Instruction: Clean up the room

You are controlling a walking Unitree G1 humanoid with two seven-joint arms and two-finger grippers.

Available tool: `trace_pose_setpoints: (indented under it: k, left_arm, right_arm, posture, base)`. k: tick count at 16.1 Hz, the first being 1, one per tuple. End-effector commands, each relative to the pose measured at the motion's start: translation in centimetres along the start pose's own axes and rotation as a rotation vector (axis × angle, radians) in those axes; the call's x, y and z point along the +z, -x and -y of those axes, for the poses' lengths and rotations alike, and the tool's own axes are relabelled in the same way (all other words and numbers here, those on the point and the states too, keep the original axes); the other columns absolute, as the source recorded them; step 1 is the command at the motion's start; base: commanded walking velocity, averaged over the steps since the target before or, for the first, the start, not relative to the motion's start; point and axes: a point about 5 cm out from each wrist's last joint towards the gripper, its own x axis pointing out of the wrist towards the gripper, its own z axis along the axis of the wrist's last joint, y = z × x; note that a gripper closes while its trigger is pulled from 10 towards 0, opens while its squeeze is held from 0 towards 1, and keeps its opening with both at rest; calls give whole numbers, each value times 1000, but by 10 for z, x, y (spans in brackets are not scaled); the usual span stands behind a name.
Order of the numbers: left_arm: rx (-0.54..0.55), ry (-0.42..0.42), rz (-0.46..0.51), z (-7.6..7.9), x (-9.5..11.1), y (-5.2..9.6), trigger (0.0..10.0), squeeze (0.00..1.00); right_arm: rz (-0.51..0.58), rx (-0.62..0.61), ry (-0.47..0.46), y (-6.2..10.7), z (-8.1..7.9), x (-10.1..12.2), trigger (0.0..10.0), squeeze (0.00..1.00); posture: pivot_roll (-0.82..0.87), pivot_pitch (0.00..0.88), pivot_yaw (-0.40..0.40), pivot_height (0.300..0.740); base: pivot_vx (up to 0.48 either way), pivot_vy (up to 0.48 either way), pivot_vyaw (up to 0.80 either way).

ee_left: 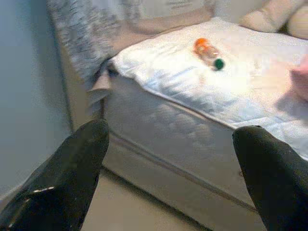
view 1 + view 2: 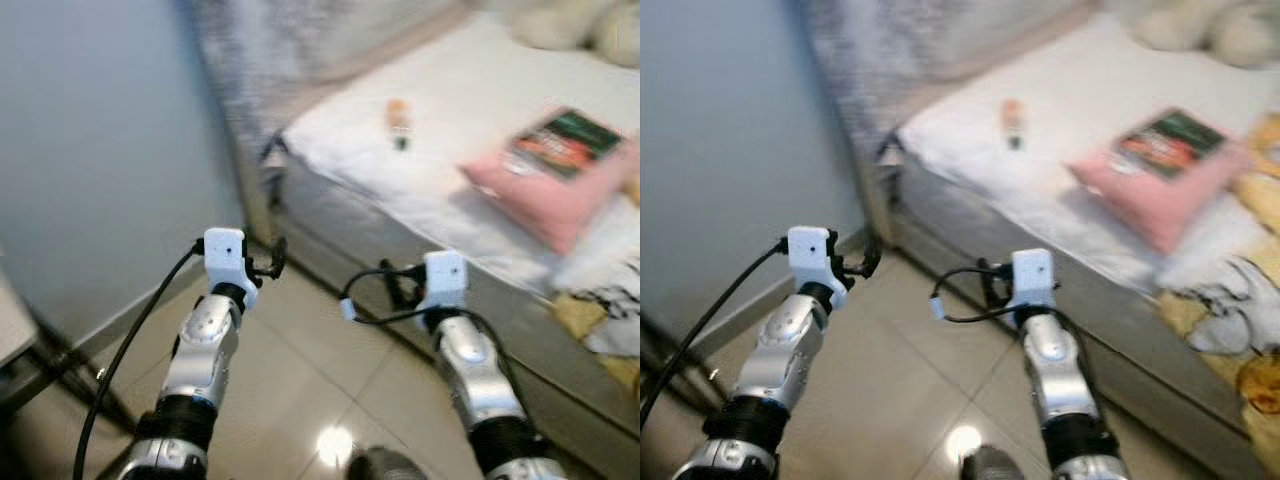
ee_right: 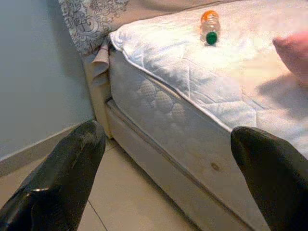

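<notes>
A small bottle (image 1: 208,52) with an orange label and a green cap lies on its side on the white mattress (image 3: 183,72), near the bed's corner. A pink pillow (image 2: 560,190) lies further right on the bed, with a dark green and red book (image 2: 565,143) on top. My left gripper (image 1: 168,168) and right gripper (image 3: 168,168) are both held out over the tiled floor in front of the bed's side. Both stand open with nothing between the fingers. The bottle is well beyond both of them.
A grey wall (image 2: 100,150) closes off the left side, with a patterned grey headboard (image 3: 91,17) at the bed's corner. Cream plush toys (image 2: 1200,25) sit at the back of the bed. A crumpled yellow and white cloth (image 2: 1230,320) hangs at the right. Dark furniture legs (image 2: 50,365) stand at lower left.
</notes>
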Motion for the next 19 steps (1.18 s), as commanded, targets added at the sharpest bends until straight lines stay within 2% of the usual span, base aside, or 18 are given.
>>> trace_pose_setpoints:
  k: [1, 3, 5, 7, 8, 10, 12, 14, 17, 19]
  left_arm:
    - [-42, -35, 32, 8, 8, -4, 10000, 0]
    - [-65, -34, 60, 11, 14, -5, 10000, 0]
    - [-97, -42, 90, 15, 19, -6, 10000, 0]
    - [-83, -34, 98, 17, 21, -9, 10000, 0]
    - [-89, -50, 126, 20, 27, -12, 10000, 0]
    - [-68, -56, 134, 19, 31, -14, 10000, 0]
    - [-75, -63, 134, 18, 32, -15, 10000, 0]
    - [-81, -36, 146, 17, 35, -16, 10000, 0]
    - [-58, -32, 150, 14, 38, -20, 10000, 0]
    - [-44, -36, 145, 12, 37, -22, 10000, 0]
  right_arm:
    - [15, -3, -8, -3, 0, 5, 10000, 0]
    - [34, -3, -13, -4, -2, 8, 10000, 0]
    - [101, -43, -48, -4, 3, 17, 10000, 0]
    - [155, -83, -62, -4, 7, 26, 10000, 0]
    - [220, -188, -54, -3, 20, 35, 10000, 0]
    - [213, -228, -53, -4, 27, 34, 10000, 0]
    - [199, -214, -45, -4, 25, 32, 10000, 0]
    - [194, -154, 1, -4, 11, 30, 10000, 0]
    - [170, -115, -10, -8, 4, 27, 10000, 0]
    - [175, -99, 0, -10, 2, 29, 10000, 0]
  posture:
    - [-163, 0, 26, 740]
    - [-165, 0, 31, 740]
    - [-167, 0, 30, 740]
    - [-173, 0, 30, 740]
    - [-174, 0, 30, 740]
    - [-176, 0, 38, 740]
    - [-176, 0, 40, 740]
    - [-175, 0, 45, 740]
    - [-175, 0, 41, 740]
    - [-176, 0, 35, 740]
  base:
    - [0, 0, -800]
    - [0, 0, -800]
    - [0, 0, -800]
    - [0, 461, -800]
    - [0, 454, -800]
    - [195, 139, 0]
    - [0, 0, 0]
    - [0, 0, 0]
    - [0, 424, -756]
    - [0, 424, 0]
